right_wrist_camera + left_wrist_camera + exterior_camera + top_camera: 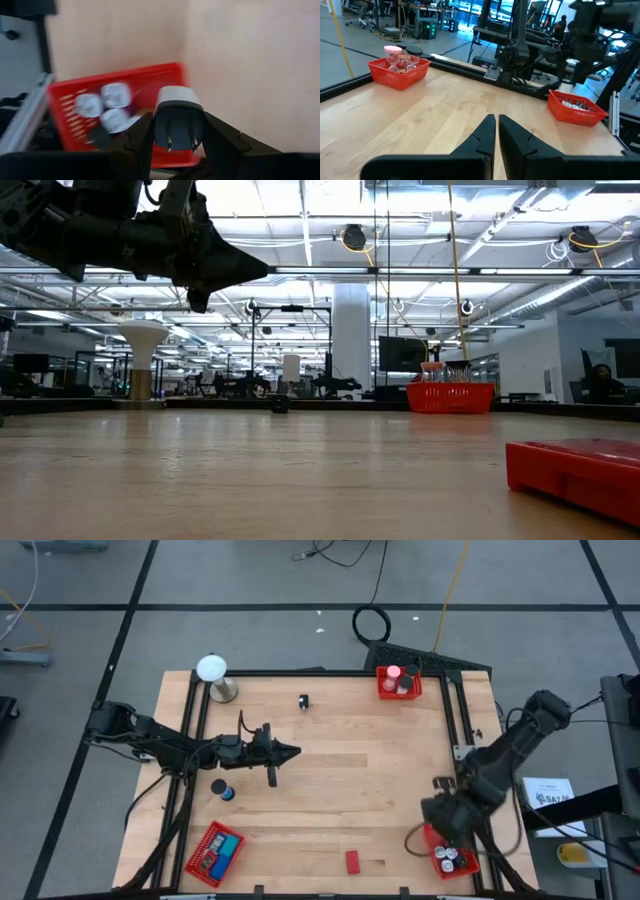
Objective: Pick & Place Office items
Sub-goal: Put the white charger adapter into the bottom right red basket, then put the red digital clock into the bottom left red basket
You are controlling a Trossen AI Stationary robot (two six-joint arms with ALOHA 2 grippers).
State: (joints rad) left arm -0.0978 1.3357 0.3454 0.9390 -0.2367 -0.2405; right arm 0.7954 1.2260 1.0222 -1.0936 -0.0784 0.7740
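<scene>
My left gripper (292, 751) hangs shut over the table's left middle, well above the wood (240, 270), holding nothing (496, 125). My right gripper (445, 825) is over the red mesh basket (452, 858) at the near right corner, shut on a small white-topped dark grey piece (178, 117). That basket (75, 130) holds white round pieces (115, 95). Lying on the table are a red block (352, 861), a black clip (303, 701) and a dark-and-blue cylinder (222, 790). My right gripper pinches the white-topped grey piece by its two dark sides (160, 130), one finger (137, 137) on each side, coming from above. The piece is lifted clear above the red basket, white end away from the camera, two thin metal prongs facing it.
A red basket (215, 851) at the near left holds blue and teal blocks. Another red basket (398, 682) at the far right holds a pink-topped piece (393, 49). A white funnel-shaped piece on a metal stand (213, 675) stands at the far left corner. Black rails frame the table.
</scene>
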